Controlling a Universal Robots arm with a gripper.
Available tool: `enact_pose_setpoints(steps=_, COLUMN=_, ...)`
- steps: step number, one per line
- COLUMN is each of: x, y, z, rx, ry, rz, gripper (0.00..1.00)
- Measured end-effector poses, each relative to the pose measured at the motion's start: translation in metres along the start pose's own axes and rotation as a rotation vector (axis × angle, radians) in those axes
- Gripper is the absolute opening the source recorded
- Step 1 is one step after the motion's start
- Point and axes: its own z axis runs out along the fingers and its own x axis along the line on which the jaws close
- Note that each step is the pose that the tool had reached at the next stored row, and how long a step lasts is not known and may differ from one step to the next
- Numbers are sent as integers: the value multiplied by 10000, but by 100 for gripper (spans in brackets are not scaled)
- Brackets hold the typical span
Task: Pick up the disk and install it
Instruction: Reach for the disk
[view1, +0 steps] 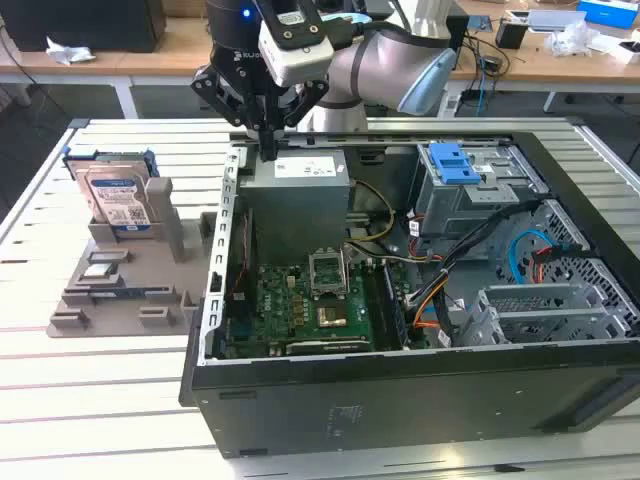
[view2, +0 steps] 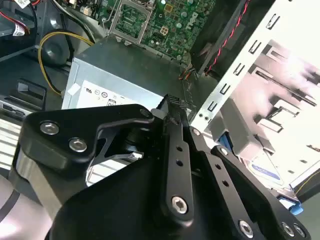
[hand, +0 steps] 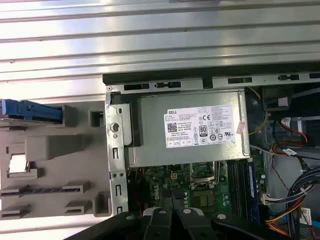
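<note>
Black PC case (view1: 400, 400) lies open on the slatted table (view1: 100, 400), nearest in the exterior view, green motherboard (view1: 300, 310) inside. Behind that sits the grey power-supply box (view1: 300, 200) with its white sticker. Claw (view1: 268, 150) hangs just over that box's far edge, towards the exterior view's left, fingers pinched together, holding nothing. Disk (view1: 117, 200) stands upright in the grey fixture (view1: 130, 300), outside the case at the exterior view's left, apart from the claw. Wooden benches (view1: 180, 40) farthest back.
</note>
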Motion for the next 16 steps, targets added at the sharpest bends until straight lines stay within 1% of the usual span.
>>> enact_pose_setpoints(steps=2, x=34, y=-3, z=-1, rx=0, ry=1, rz=1, gripper=11)
enact_pose_setpoints(steps=4, x=110, y=-8, z=-3, rx=0, ry=0, rz=1, gripper=11)
enact_pose_setpoints(steps=6, x=160, y=-12, z=-4, rx=0, ry=0, rz=-1, gripper=11)
enact_pose_setpoints(steps=7, x=198, y=-15, z=-5, rx=0, ry=0, rz=1, gripper=11)
enact_pose_setpoints(steps=12, x=287, y=-22, z=-8, rx=0, ry=0, rz=0, gripper=11)
enact_pose_setpoints(steps=13, x=357, y=-27, z=-10, rx=0, ry=0, rz=1, gripper=11)
enact_pose_setpoints(steps=14, x=412, y=-31, z=-11, rx=0, ry=0, rz=0, gripper=11)
enact_pose_setpoints(steps=16, x=458, y=-34, z=-12, rx=0, ry=0, rz=0, gripper=11)
